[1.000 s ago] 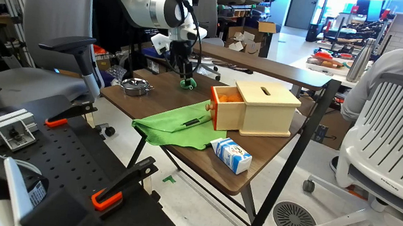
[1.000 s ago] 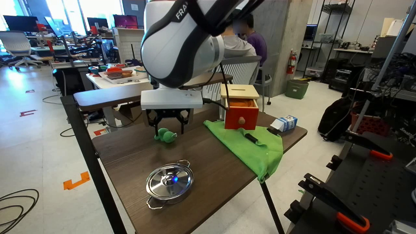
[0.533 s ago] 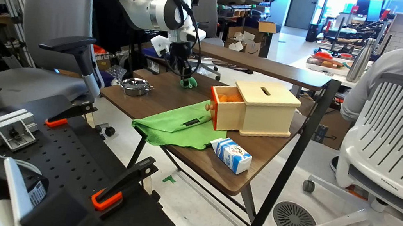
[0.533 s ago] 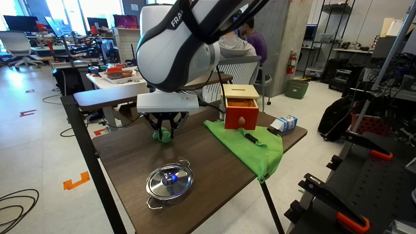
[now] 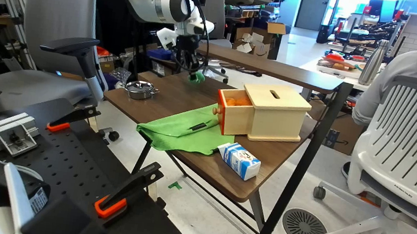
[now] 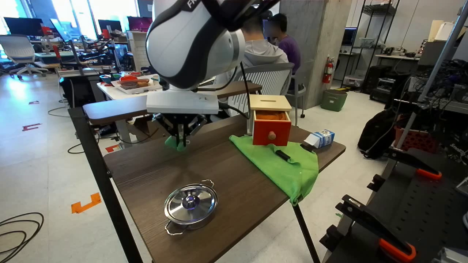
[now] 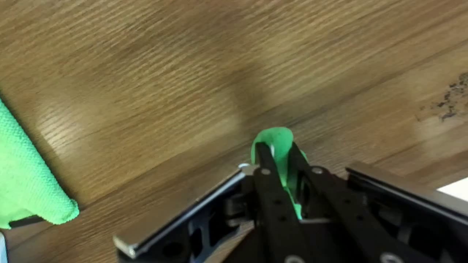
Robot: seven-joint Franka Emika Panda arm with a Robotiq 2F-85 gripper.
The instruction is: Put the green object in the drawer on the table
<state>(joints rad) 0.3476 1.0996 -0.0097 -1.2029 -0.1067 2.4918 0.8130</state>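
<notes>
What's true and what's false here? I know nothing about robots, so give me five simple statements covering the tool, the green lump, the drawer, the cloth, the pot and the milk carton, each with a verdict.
1. The tool is gripping the green lump. True.
2. The drawer is pushed fully shut. False: it is pulled partway out of its wooden box.
3. The green cloth hangs over an edge of the table. True.
4. The pot stands uncovered. False: a shiny lid is on it.
5. The milk carton lies on its side. True.
</notes>
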